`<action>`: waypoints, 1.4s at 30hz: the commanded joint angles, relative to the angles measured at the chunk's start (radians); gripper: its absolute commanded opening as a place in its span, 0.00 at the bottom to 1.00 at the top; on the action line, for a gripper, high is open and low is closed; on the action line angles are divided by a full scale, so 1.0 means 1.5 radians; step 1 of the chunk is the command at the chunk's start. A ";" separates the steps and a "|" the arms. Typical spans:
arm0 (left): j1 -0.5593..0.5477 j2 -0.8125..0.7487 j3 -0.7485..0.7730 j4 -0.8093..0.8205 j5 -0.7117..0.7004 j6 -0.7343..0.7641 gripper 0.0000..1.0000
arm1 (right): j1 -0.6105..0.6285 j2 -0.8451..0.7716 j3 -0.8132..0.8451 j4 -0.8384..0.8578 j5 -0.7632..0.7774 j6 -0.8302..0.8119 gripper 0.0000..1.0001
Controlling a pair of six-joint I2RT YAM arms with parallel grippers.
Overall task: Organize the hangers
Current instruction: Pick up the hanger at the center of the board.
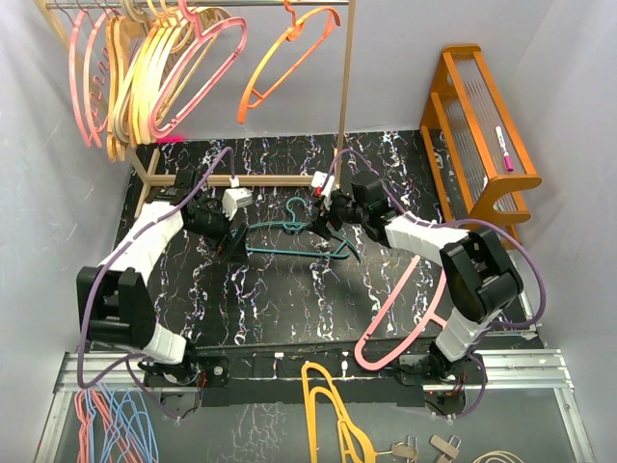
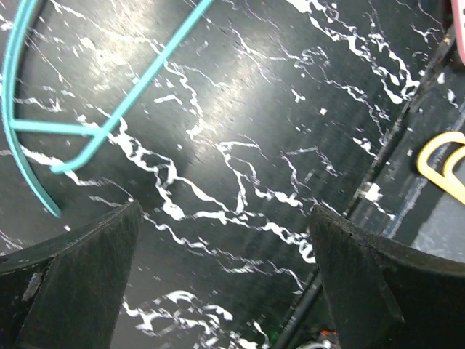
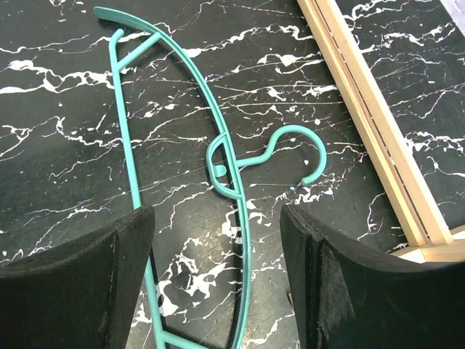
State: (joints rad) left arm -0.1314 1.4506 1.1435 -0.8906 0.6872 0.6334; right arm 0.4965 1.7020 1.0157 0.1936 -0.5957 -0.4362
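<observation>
A teal hanger (image 1: 289, 239) lies flat on the black marbled mat (image 1: 280, 289) between my two grippers. My right gripper (image 1: 326, 224) is open well above the mat, its jaws over the teal hanger's curved top bar (image 3: 236, 218) below the hook (image 3: 305, 149). My left gripper (image 1: 224, 241) is open and empty over bare mat, the teal hanger's end (image 2: 65, 131) ahead of it to the left. Several pink, salmon, tan and yellow hangers (image 1: 145, 68) and one orange hanger (image 1: 289, 58) hang on the rail. A pink hanger (image 1: 395, 304) lies by the right arm.
The wooden rack's upright (image 1: 344, 77) and base bar (image 3: 370, 116) stand just behind my right gripper. An orange wooden rack (image 1: 482, 125) stands at the right. A mustard-yellow hanger (image 1: 328, 405) lies past the mat's front edge, and a blue-and-pink bunch (image 1: 111, 420) sits at the front left.
</observation>
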 commanded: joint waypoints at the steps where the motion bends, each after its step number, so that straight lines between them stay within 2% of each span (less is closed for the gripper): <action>1: 0.003 0.064 0.034 0.099 0.047 0.054 0.97 | 0.003 -0.064 -0.035 0.071 -0.011 0.002 0.73; 9: 0.002 0.194 0.051 0.312 -0.039 0.045 0.95 | 0.003 -0.150 -0.139 0.137 0.051 0.043 0.73; 14: 0.003 0.285 0.103 0.348 -0.073 0.058 0.92 | 0.003 -0.197 -0.181 0.154 0.043 0.067 0.73; 17: 0.003 0.325 0.124 0.329 -0.063 0.072 0.86 | 0.003 -0.210 -0.195 0.154 0.050 0.064 0.73; 21: 0.001 0.345 0.126 0.285 -0.043 0.100 0.76 | 0.003 -0.219 -0.206 0.156 0.065 0.058 0.73; 24: -0.001 0.338 0.104 0.263 -0.049 0.126 0.65 | 0.002 -0.218 -0.207 0.157 0.071 0.060 0.74; 26: -0.001 0.332 0.086 0.243 -0.051 0.151 0.55 | 0.002 -0.213 -0.206 0.162 0.069 0.062 0.74; 28: -0.001 0.325 0.065 0.227 -0.053 0.172 0.42 | 0.002 -0.207 -0.207 0.170 0.069 0.065 0.74; 32: -0.002 0.306 0.017 0.205 -0.060 0.208 0.36 | 0.002 -0.194 -0.209 0.187 0.070 0.076 0.75; 35: -0.005 0.282 -0.024 0.215 -0.075 0.224 0.24 | 0.002 -0.190 -0.212 0.192 0.071 0.078 0.77; 36: -0.008 0.273 -0.040 0.223 -0.081 0.227 0.19 | 0.002 -0.189 -0.215 0.193 0.074 0.079 0.79; 38: -0.015 0.246 -0.070 0.241 -0.097 0.234 0.08 | 0.002 -0.185 -0.221 0.195 0.077 0.076 0.97; 40: -0.025 0.217 -0.104 0.276 -0.124 0.226 0.00 | 0.002 -0.180 -0.227 0.198 0.089 0.070 0.98; 42: -0.033 0.190 -0.135 0.306 -0.149 0.217 0.00 | 0.002 -0.173 -0.232 0.203 0.105 0.065 0.98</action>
State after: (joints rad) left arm -0.1486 1.7844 1.0492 -0.3901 0.5541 0.9546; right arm 0.4976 1.4189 0.6815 0.4240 -0.4847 -0.3309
